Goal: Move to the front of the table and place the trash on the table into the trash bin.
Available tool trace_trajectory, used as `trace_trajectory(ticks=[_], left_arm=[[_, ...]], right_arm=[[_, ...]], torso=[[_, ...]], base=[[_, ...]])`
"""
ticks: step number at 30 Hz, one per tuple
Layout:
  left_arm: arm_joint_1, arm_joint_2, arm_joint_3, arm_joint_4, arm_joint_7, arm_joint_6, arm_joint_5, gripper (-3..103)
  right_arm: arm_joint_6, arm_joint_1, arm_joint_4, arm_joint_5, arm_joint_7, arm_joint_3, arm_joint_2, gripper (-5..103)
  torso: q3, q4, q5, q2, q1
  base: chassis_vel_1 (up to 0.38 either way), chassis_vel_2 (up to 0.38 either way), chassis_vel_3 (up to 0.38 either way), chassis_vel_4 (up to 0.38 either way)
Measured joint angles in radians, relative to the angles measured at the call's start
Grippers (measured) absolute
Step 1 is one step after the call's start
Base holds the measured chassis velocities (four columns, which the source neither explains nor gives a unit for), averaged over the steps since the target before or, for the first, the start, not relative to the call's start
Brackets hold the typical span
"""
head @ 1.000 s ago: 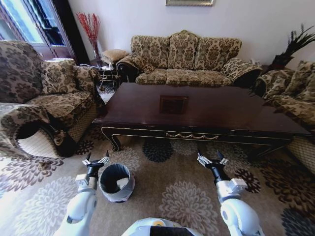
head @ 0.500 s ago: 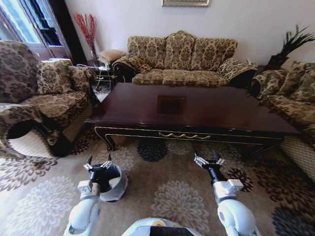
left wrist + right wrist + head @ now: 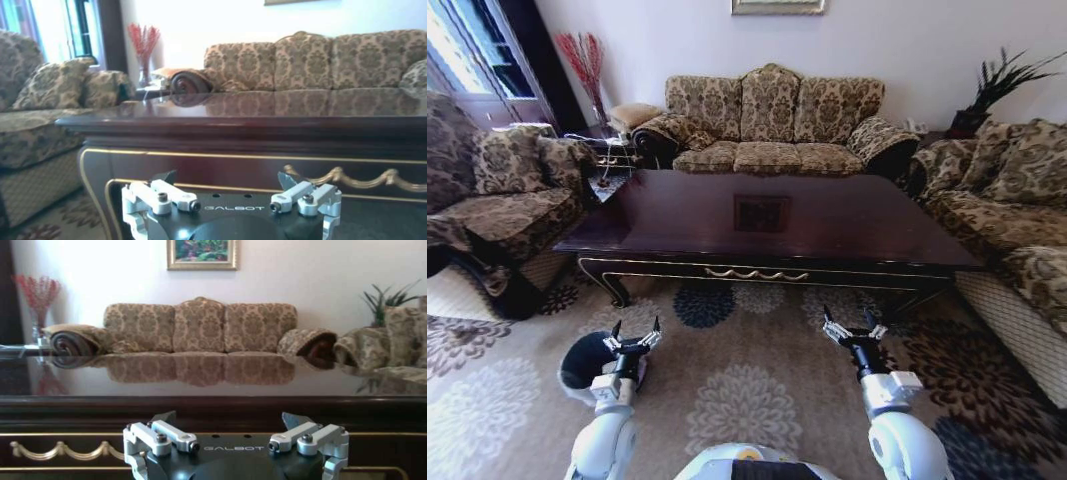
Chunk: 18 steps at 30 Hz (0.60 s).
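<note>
The table (image 3: 827,230) is a glossy dark reddish-brown coffee table that stretches across the middle of the head view, its top bare and reflective. Its gold-trimmed apron faces both wrist cameras, the table (image 3: 267,125) near the left one and the table (image 3: 200,407) near the right one. The trash is out of view. The trash bin (image 3: 577,362), grey with a black liner, stands on the rug at lower left, partly behind my left gripper (image 3: 636,328). That gripper (image 3: 227,176) is open and holds nothing. My right gripper (image 3: 849,318) hangs open over the rug before the table, also seen as the gripper (image 3: 227,416).
A patterned sofa (image 3: 767,120) stands beyond the table, an armchair (image 3: 497,190) to its left, and another sofa (image 3: 1007,220) close on the right. A floral rug (image 3: 747,390) covers the floor between me and the table. A vase of red branches (image 3: 582,60) stands at the back left.
The whole picture has shifted left, so the camera has moved with the robot. The bin now lies farther left, beside my left gripper. Both arms hold the same open pose.
</note>
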Motion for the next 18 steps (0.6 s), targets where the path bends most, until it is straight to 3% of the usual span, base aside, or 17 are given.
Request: trace_trajectory(ticks=[4,18], left_arm=[[0.004,-0.005,0.012,-0.015,0.001,0.004,0.019,100],[0.021,0.002,0.016,-0.046,0.008,-0.01,-0.009,100]], right_arm=[[0.002,-0.013,0.004,-0.002,0.004,0.012,0.005,100],[0.011,-0.027,0.009,-0.005,0.0,0.016,0.017,100]], torso=[[0.0,0.0,-0.0014,0.0,0.0],[0.0,-0.0001,-0.0007,0.0,0.0]], base=[[-0.015,-0.031,-0.042,-0.026],[-0.007,-0.009,-0.029,-0.034]])
